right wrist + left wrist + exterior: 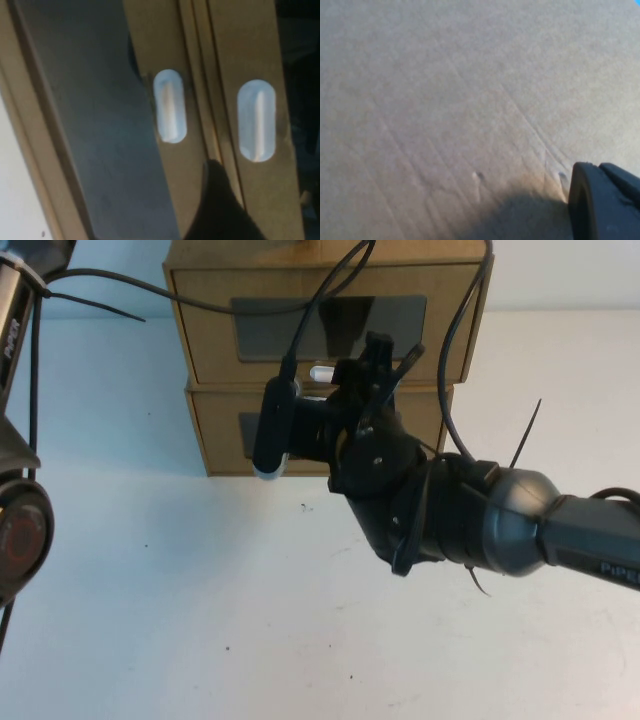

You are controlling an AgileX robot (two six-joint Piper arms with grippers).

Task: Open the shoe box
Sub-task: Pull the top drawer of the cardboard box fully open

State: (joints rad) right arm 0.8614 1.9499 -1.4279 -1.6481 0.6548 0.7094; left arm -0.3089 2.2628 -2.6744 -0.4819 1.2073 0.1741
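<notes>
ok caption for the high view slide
Right gripper at the stacked cardboard shoe boxes' fronts by a white handle; left gripper out of view.

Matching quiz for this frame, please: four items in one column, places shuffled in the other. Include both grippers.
Items
1. left gripper
2. right gripper
3. upper shoe box
4. lower shoe box

Places
A. on the table, far centre, under another box
B. at the box fronts, beside a white handle
C. close over a tan surface, seen only in its own wrist view
D. stacked on top of another box

Pairs: 1-C, 2-B, 3-D, 4-A
</notes>
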